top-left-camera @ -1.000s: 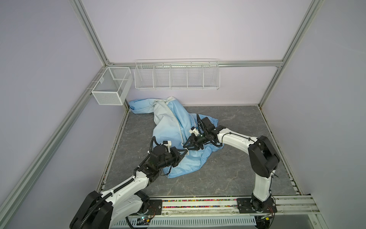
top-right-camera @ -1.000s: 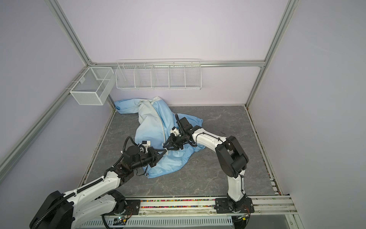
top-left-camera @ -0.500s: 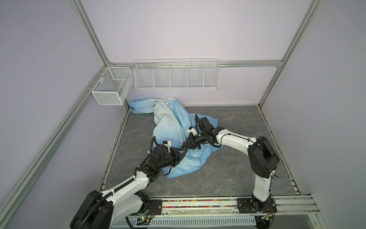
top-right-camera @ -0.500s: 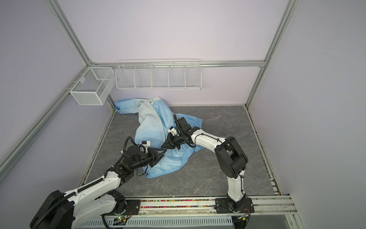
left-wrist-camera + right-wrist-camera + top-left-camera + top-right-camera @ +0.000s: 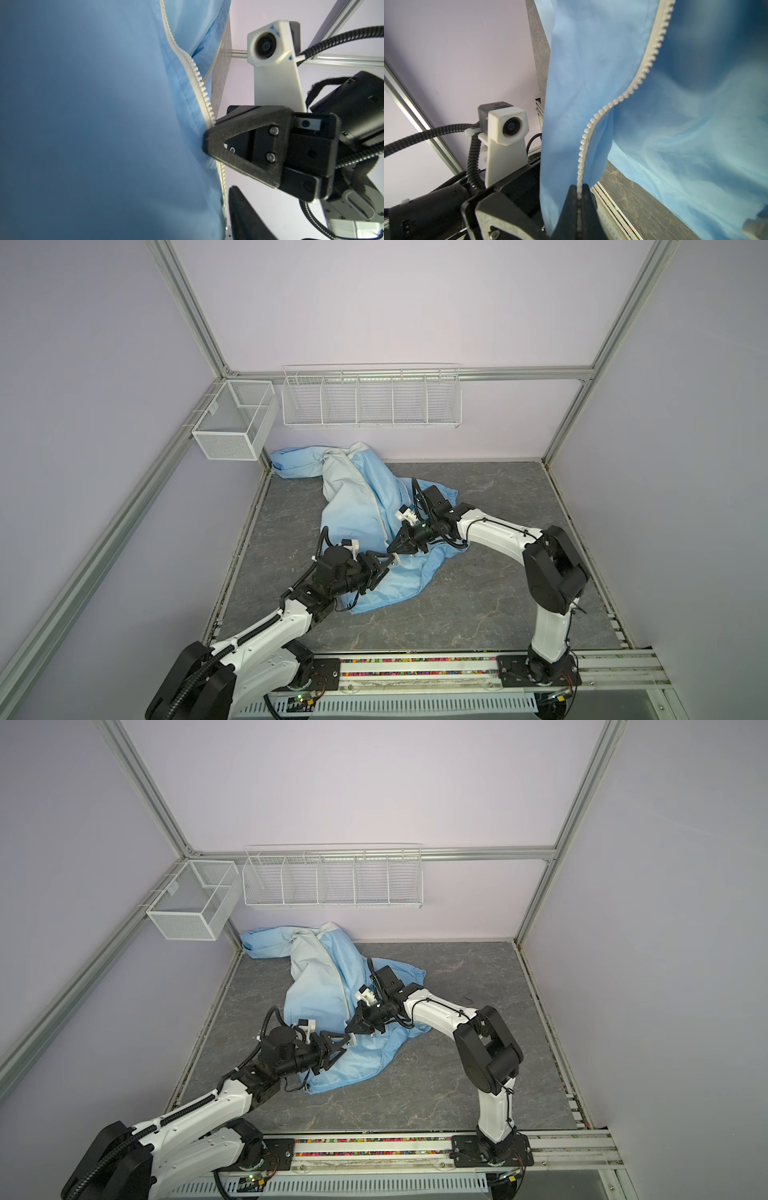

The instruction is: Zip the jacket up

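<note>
Here we see the right gripper (image 5: 579, 188) clamped on the zipper (image 5: 643, 72) of the jacket (image 5: 591, 62); just beside it, the left gripper (image 5: 388, 565) stands parted.

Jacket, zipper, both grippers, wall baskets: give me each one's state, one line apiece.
jacket: crumpled on the table, one edge lifted.
zipper: undone, teeth bare.
right gripper: shut on the zipper edge.
left gripper: open, no grip visible.
wire rack: empty.
mesh basket: empty.
</note>
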{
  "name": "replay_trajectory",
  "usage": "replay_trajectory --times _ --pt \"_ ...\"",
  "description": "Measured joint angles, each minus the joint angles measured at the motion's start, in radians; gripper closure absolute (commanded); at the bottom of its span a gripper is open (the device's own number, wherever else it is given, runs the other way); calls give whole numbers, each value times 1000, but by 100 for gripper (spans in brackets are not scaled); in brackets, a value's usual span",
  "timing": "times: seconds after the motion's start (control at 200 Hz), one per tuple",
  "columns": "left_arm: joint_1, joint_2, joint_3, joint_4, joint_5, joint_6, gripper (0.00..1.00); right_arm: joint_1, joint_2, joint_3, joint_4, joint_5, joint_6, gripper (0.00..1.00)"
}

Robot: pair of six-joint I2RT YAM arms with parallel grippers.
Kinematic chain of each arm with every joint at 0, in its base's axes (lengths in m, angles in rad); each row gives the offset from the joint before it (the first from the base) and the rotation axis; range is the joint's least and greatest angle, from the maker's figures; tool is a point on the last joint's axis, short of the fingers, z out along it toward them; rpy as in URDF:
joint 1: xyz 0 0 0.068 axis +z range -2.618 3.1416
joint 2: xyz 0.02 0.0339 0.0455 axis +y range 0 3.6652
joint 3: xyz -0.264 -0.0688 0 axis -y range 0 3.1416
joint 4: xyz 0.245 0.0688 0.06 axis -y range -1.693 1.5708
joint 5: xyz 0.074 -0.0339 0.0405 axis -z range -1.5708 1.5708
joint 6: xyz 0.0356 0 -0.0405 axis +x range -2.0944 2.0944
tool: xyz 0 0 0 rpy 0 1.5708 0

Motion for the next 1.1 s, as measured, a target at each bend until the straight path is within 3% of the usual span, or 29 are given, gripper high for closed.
replay_trajectory --times 0.325,0.52,0.95,1.05,1.1 --pt "-2 97 66 7 77 2 66 0 0 0 -16 24 -51 93" --pt "-5 126 91 14 100 8 100 0 0 0 -34 37 -69 92" --pt "-5 142 92 13 108 19 100 -3 16 10 -57 46 -74 93" --pt "-5 148 92 14 108 20 83 -3 23 21 -61 46 -74 92" --pt "-5 148 92 13 111 22 81 -3 25 24 -61 47 -74 92"
